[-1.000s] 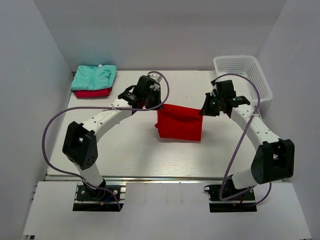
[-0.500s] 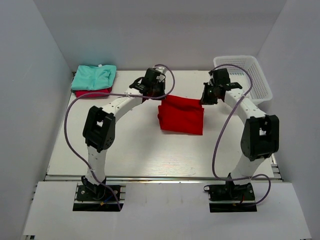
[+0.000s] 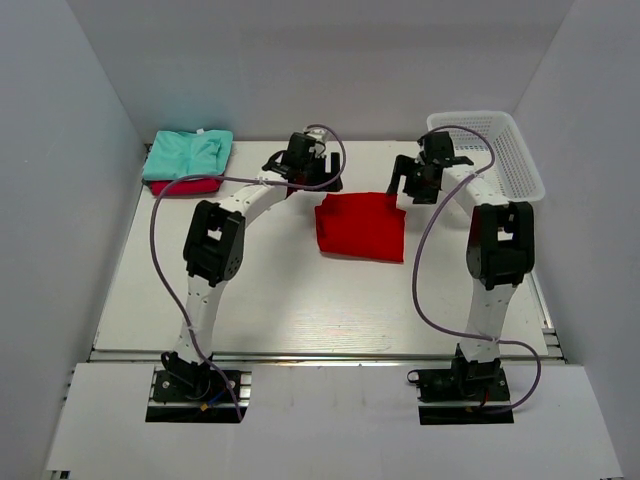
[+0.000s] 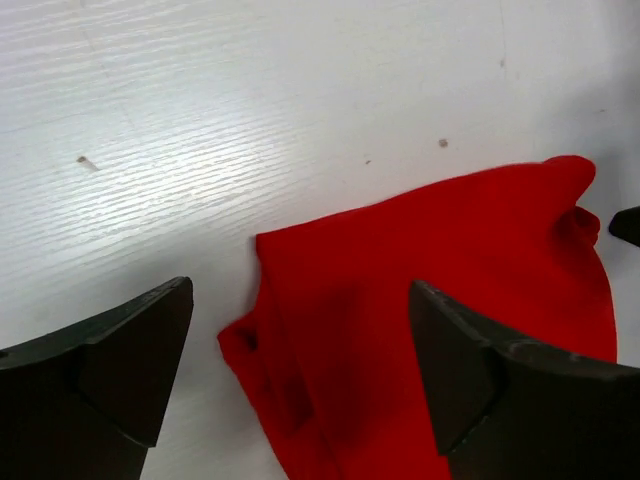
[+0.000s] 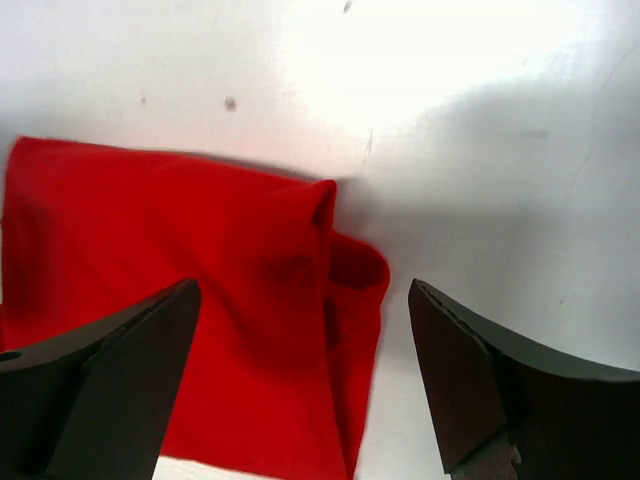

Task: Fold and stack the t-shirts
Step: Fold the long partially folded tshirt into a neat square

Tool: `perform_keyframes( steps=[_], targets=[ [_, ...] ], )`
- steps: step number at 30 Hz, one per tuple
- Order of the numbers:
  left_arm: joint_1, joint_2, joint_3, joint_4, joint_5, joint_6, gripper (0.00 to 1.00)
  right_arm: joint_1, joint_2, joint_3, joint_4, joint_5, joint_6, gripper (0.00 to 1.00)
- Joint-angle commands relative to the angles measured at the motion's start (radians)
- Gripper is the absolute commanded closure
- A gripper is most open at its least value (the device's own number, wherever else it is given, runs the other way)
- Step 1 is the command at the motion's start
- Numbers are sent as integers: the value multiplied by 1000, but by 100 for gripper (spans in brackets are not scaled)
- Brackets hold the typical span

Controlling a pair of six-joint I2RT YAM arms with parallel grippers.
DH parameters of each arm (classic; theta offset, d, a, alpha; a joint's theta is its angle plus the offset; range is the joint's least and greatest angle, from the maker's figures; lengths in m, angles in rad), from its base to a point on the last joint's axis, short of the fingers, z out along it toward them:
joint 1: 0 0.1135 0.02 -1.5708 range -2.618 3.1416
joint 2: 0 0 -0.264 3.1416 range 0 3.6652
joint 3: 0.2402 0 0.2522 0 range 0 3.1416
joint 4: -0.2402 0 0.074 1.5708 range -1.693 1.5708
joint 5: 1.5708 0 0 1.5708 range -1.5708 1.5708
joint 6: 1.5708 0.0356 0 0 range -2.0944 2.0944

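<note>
The bright red t-shirt (image 3: 360, 228) lies folded on the table near the middle back. My left gripper (image 3: 326, 184) hovers open over its far left corner, and the left wrist view shows the red cloth (image 4: 450, 270) lying flat below the spread jaws of this gripper (image 4: 300, 372). My right gripper (image 3: 408, 184) stands open over the far right corner, where the red cloth (image 5: 180, 260) has a small rumpled flap under the spread jaws of this gripper (image 5: 300, 385). A mint t-shirt (image 3: 188, 153) lies folded on a crimson-pink t-shirt (image 3: 186, 186) at the back left.
A white mesh basket (image 3: 524, 165) stands at the back right, close to the right arm. White walls close in the table on the left, back and right. Purple cables loop from both arms.
Both grippers moved toward the back with the red shirt's edge, then opened and let it go. The shirt now lies flat, folded shorter.
</note>
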Motion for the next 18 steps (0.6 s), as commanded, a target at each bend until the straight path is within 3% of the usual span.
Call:
perform_keyframes(
  steps=[1,7,10,13,18],
  targets=[
    [26,-70,55,31,31,23,0,-10,-19,82,56,-23,-17,10],
    [17,-240,-158,63,109,44,0,-4,-209,-65,118,-92,-23,10],
    [-3,-308,-249,89,267,53,0,-1,-296,-212,228,-207,4,10],
    [-4,-332,-319,138,496,31,11,1,-330,-338,320,-338,42,10],
    [-4,-371,-448,163,472,-17,22,13,-318,-381,340,-424,72,10]
  ],
)
